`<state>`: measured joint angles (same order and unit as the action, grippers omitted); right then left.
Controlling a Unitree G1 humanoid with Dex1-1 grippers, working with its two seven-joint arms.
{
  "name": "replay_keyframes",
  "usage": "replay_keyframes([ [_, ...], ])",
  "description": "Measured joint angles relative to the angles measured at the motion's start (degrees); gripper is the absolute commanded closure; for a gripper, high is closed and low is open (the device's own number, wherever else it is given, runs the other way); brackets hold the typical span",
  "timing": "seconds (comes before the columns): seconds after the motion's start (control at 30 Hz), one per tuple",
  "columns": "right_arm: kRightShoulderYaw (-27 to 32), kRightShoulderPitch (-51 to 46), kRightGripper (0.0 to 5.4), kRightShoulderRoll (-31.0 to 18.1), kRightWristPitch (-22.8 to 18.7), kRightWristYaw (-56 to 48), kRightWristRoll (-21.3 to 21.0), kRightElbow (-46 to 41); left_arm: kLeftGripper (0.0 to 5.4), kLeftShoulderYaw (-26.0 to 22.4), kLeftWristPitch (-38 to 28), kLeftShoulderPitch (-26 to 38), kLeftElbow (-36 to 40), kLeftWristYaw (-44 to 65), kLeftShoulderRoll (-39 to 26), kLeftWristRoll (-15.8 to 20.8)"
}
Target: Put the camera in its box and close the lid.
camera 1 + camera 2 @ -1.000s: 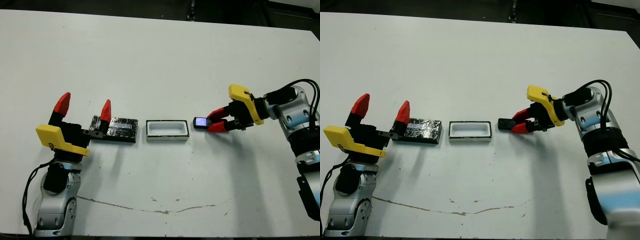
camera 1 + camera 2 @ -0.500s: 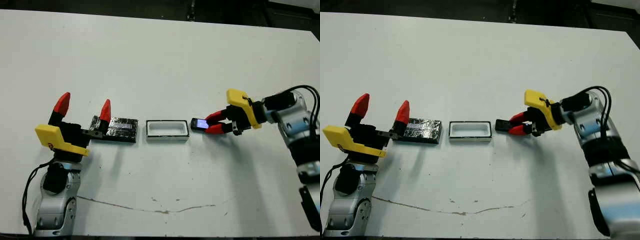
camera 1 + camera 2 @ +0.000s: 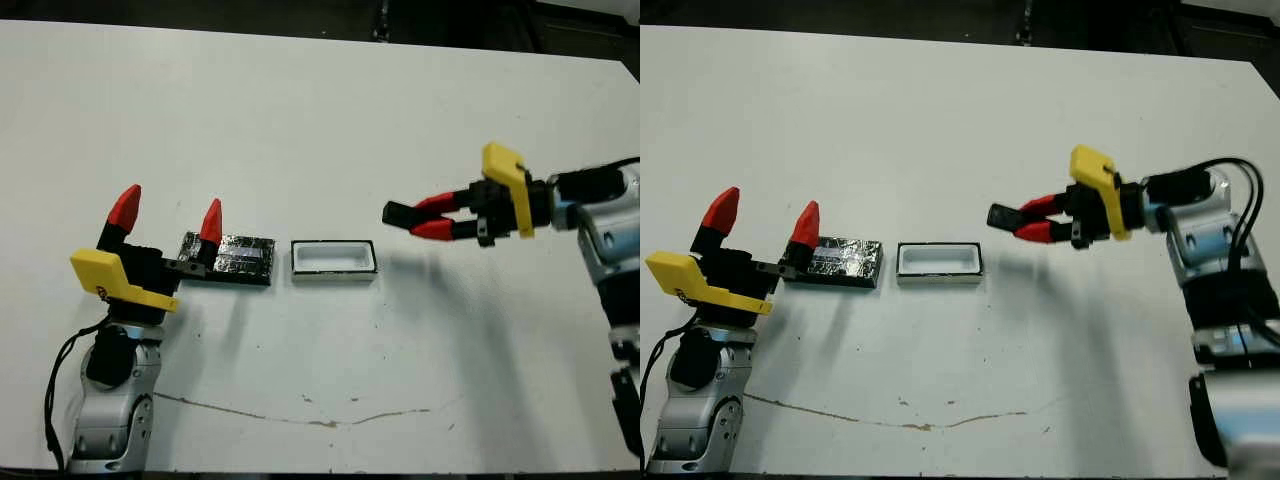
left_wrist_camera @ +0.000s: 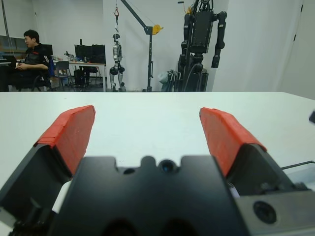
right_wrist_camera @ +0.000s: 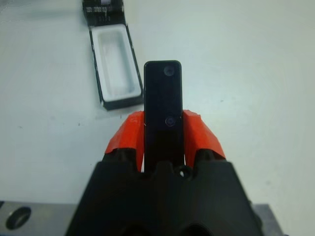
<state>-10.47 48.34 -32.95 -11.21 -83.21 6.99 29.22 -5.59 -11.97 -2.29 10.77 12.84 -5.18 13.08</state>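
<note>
White table [image 3: 300, 120]: camera [image 3: 398, 212] pinched in right gripper [image 3: 425, 215], raised right of box [image 3: 334, 258]. Left gripper [image 3: 168, 218] spread near lid [image 3: 238, 258]. Transport step; next, align over hollow, lower.

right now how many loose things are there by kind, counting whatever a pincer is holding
camera: 1, held in the right pincer, above the table
box: 1, open and empty
lid: 1, lying beside the box
total: 3
</note>
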Motion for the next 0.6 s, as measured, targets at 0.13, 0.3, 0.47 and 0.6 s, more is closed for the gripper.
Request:
replay_keyframes([
  [0.13, -1.7, 1.8, 3.73, 1.6, -0.3, -0.8, 0.0, 0.3, 0.00, 0.0, 0.0, 0.0, -0.1, 0.0, 0.0, 0.0],
  [0.3, -4.4, 3.2, 3.73, 4.7, -0.1, -1.9, -0.1, 1.1, 0.00, 0.1, 0.0, -0.1, -0.1, 0.0, 0.0, -0.1],
  [0.47, -7.2, 4.8, 3.73, 7.7, -0.2, -2.0, -1.3, 2.0, 0.00, 0.2, 0.1, -0.2, 0.0, 0.0, 0.1, -0.1],
  [0.6, -7.8, 4.9, 3.73, 10.2, -0.2, -2.0, -1.3, 2.3, 0.00, 0.3, 0.1, -0.2, 0.0, 0.0, 0.1, -0.2],
])
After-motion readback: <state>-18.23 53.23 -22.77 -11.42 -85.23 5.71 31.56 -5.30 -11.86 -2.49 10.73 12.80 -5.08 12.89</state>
